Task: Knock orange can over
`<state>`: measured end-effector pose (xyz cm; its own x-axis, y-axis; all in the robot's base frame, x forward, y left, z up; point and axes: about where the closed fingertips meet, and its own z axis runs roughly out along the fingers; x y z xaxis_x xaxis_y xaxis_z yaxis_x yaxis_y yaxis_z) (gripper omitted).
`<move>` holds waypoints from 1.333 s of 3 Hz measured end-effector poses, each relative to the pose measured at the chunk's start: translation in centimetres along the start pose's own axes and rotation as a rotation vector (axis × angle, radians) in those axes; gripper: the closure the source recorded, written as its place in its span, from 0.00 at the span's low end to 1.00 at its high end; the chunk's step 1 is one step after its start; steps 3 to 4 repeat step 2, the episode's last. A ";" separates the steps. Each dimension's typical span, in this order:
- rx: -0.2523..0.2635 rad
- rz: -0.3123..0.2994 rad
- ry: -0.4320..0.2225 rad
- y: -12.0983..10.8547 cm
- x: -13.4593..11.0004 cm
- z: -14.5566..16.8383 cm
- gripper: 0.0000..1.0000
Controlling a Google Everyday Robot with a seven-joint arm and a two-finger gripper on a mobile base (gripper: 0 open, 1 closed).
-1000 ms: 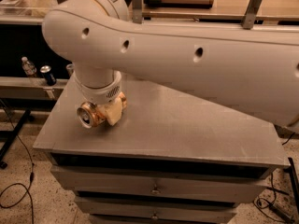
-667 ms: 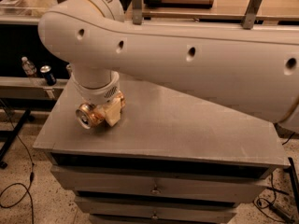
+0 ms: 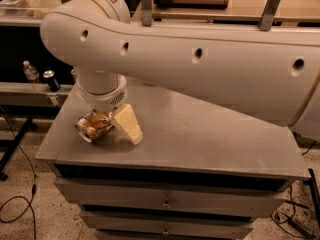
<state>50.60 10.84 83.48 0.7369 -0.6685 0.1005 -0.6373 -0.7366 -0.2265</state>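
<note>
A grey metal bench (image 3: pixel 215 134) has drawers beneath it. The orange can (image 3: pixel 92 126) lies on its side near the bench's front-left corner. Its silver end faces that corner, and its long axis runs back toward the bench's middle. The tool (image 3: pixel 120 126) points down, touching the can's right side; it is wide open. The thick white arm (image 3: pixel 200 69) reaches in from the right edge, with its wrist bent straight down over the can. Judging by how it lies, the can is already toppled.
</note>
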 end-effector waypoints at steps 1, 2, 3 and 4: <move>-0.002 0.000 -0.003 0.0 0.0 0.0 0.00; -0.009 0.016 -0.010 -0.1 0.0 0.0 0.00; -0.009 0.016 -0.010 -0.1 0.0 0.0 0.00; -0.009 0.016 -0.010 -0.1 0.0 0.0 0.00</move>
